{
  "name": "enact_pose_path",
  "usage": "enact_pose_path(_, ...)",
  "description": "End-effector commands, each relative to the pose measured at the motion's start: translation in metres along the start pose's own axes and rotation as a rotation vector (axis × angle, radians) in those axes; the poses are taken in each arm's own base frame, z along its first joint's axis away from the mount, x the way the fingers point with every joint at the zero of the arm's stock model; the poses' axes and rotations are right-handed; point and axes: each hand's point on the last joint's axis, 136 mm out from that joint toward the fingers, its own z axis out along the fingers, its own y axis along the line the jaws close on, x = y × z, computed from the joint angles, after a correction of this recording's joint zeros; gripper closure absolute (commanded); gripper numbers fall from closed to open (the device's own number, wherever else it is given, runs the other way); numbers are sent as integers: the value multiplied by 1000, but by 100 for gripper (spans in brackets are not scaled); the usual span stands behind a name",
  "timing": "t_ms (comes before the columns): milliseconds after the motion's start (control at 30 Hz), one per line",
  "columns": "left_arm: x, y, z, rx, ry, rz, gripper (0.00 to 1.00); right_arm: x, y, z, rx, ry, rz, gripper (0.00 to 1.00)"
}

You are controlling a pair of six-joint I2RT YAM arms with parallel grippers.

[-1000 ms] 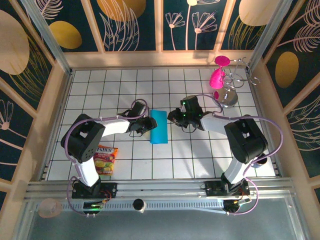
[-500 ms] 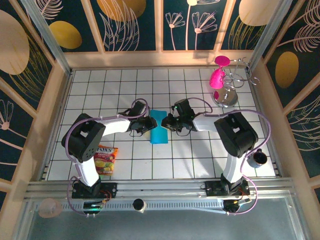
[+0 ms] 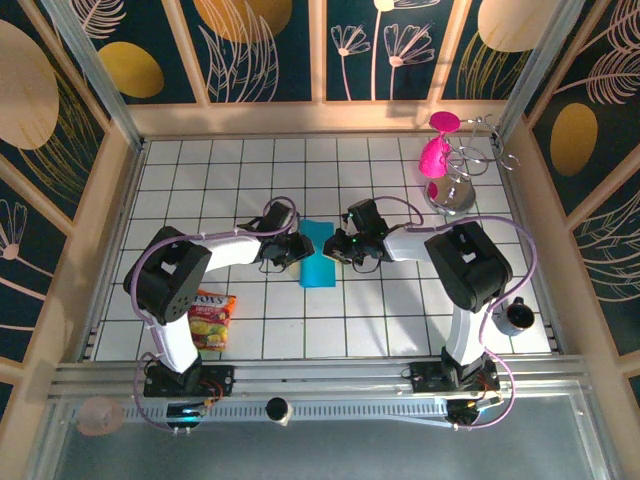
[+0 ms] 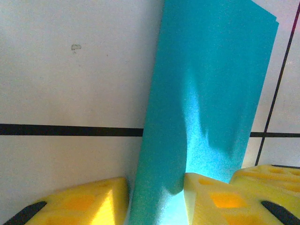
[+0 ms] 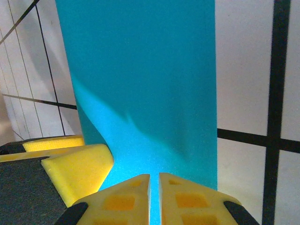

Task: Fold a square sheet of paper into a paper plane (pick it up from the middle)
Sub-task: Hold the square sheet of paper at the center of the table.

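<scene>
The square sheet of paper (image 3: pixel 318 262) is turquoise and lies mid-table as a narrow rectangle folded over on itself; the paper plane is out of view. My left gripper (image 3: pixel 300 250) is at the sheet's left edge. In the left wrist view its jaws (image 4: pixel 155 185) stand apart: one yellow finger (image 4: pixel 79 201) rests on the table and the other finger (image 4: pixel 211 199) on the paper (image 4: pixel 211 84), which bulges up between them. My right gripper (image 3: pixel 337 247) meets the sheet from the right. Its jaws (image 5: pixel 154 180) are closed to a thin slit over a flat part of the paper (image 5: pixel 140 70).
A red-and-yellow snack packet (image 3: pixel 212 318) lies at the front left by the left arm. A pink goblet hangs on a wire rack (image 3: pixel 462 180) at the back right. A dark cup (image 3: pixel 518 316) sits at the front right. Wooden walls frame the tiled table.
My right gripper moved left onto the sheet's right edge and narrowed its jaws onto the paper. The right elbow swung in, uncovering the dark cup. The left gripper stayed put.
</scene>
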Motion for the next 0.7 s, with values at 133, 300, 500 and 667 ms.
enact_pose_path(133, 38, 82, 57, -229, 87, 28, 60, -6, 13, -9, -33, -29, -34, 87)
enact_pose_path(300, 39, 83, 59, -224, 93, 24, 60, -4, 8, -6, -20, -19, -25, 87)
enact_pose_path(500, 41, 84, 60, -224, 97, 26, 60, -2, -1, -3, 10, -12, -15, 87)
enact_pose_path(667, 40, 86, 60, -230, 97, 38, 60, -7, 6, -10, -12, -40, -24, 87)
